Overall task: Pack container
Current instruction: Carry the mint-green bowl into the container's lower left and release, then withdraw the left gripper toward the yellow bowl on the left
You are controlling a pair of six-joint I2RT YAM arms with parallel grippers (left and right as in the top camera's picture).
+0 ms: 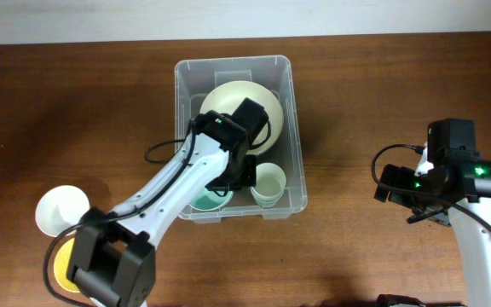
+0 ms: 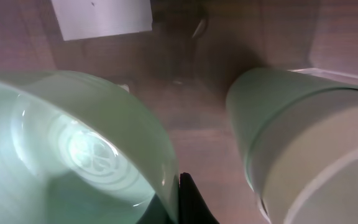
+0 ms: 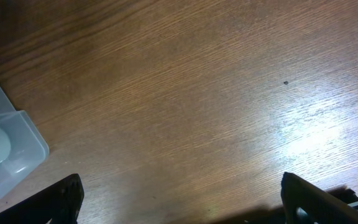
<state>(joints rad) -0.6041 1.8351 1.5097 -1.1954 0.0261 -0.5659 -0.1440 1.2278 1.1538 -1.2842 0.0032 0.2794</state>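
Inside the large clear plastic container, the left gripper hung at a glossy mint-green bowl, seemingly to place it. I couldn't tell its grip. The right gripper waited, splayed.

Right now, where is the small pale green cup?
In the overhead view the cup stands inside the container, in its lower right corner, beside the mint bowl and below the cream bowl.
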